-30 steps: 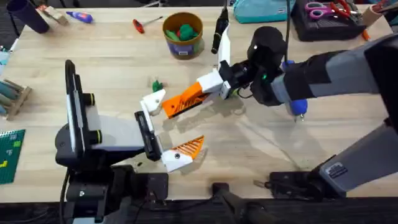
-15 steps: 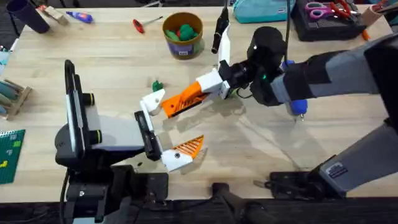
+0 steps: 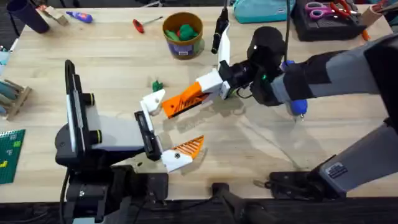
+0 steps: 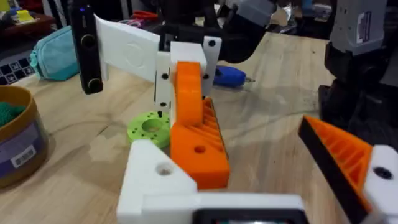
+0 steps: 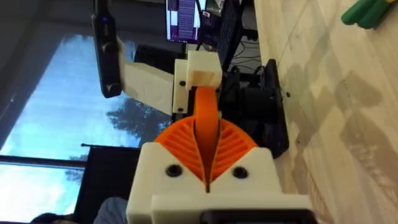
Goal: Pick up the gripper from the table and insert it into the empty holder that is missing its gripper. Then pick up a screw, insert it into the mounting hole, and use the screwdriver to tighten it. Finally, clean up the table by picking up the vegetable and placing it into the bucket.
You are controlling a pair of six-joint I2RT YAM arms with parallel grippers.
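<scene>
While pinched at its narrow end between the orange fingers of the right gripper (image 3: 210, 87), hangs well above the table (image 3: 261, 155) with its thick end butted against the holder (image 3: 152, 101) — so much for the gripper finger (image 3: 184, 99). Cannot tell whether fully seated in the mount.

Likely light and stiff: hard plastic, no give, little to break short of the thin tip. Ribbed face probably grippy, smooth flanks probably slick. Best taken across the flat flanks toward the taper, as now, leaving the thick end and its screw hole free. Seen from the left wrist, stands up from the white mount with the hole facing out.

Left gripper (image 3: 163, 129) spread wide, holding nothing, with the twin finger (image 3: 186, 148) on the other mount well apart from the holder.

Pale wood surface, plain and flat — probably easy for small parts to skid on. Vegetable (image 3: 157, 84) near the holder, on its far side. Bucket (image 3: 183, 42) well beyond, by the far edge, green and red pieces inside. Green ring (image 4: 148, 127) on the wood behind the held part. Tools and cases along the far edge.
</scene>
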